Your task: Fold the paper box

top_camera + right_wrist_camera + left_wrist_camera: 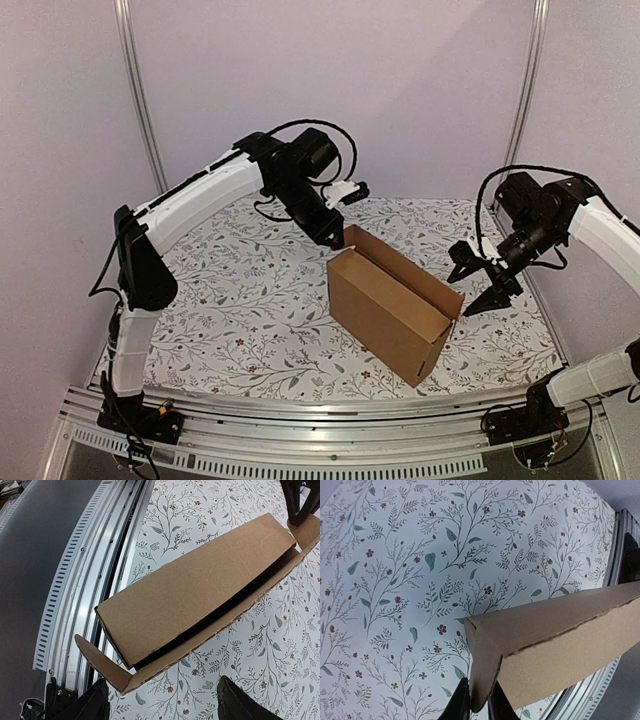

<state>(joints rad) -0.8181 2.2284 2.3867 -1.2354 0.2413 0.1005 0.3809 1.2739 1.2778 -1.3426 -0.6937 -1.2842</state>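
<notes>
Two claws share this step, which we judge to be closing the box's ends now that the long walls stand up. Our left claw [479, 700] is pinched tight on the box [385, 300] at its far-left top corner, with the cardboard edge running between the two fingers. We should hold that pinch firm without dragging, since it anchors the shell against sliding on the cloth [250, 300]. Our right claw [162, 690] hangs with its fingers spread wide, gripping nothing, just off the box's near-right end and not touching it. From there we would bring it onto the loose flap [102, 667] that sticks out at that end. We would press close to the flap's crease, not at its tip, and fold it inward square to the walls. We would go slowly, so the board bends on its score line and does not buckle. Pushing too hard toward the left could tip the shell or tear it out of the pinch. The box is plain brown corrugated board, unprinted, long and narrow, and large against both claws. It stands on the flowered cloth, right of the table's middle and set at a slant, with its top mostly covered and a narrow dark gap along the raised flap. One long wall faces the rail [85, 565] at the near edge. A raw, wavy cut edge shows along the wall beside the left claw.
</notes>
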